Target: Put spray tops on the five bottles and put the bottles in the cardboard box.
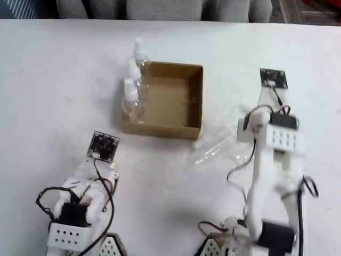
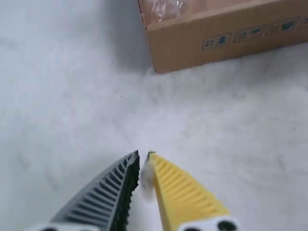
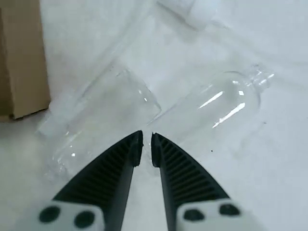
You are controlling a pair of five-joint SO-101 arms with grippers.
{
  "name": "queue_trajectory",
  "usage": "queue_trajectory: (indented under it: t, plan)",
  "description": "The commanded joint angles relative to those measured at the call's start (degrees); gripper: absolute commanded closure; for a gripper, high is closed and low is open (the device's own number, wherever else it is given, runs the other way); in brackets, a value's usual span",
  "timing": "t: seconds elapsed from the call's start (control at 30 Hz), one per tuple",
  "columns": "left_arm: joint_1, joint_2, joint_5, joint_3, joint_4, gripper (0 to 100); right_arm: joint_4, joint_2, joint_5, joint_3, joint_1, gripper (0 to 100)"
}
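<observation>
- The desk lies white and bare across its whole left half, with open room from the far edge down to the left arm at the near edge.
- The left jaws, one grey and one yellow, are drawn together at the tips with nothing between them. They point at bare desk just short of the box's near corner.
- Three capped bottles stand upright in a row along the left wall of the cardboard box, each with a white spray top.
- The rest of the box floor is free. Its outer side carries a line of blue print, too small to read.
- Right of the box, two bare bottles lie on their sides on the desk, side by side, necks open.
- One loose spray top lies just beyond them.
- The right jaws, both black, are closed to a sliver and grip nothing, poised over the gap between the two lying bottles.
</observation>
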Motion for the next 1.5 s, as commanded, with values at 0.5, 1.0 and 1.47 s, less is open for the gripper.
queue_trajectory:
  t: [0.5,1.0,1.47]
  plan:
    - [-0.5,-1.4,-0.4,-0.3,0.4,96,5.7,25.8,-2.5,-16.7,0.1,98.4]
    - [-0.5,-1.4,-0.5,-0.3,0.4,96,20.3,11.7,6.0,-16.4,-5.2,98.4]
    - [-0.5,-1.4,-0.5,-0.3,0.4,96,31.2,3.4,50.1,-6.2,-18.6,82.3]
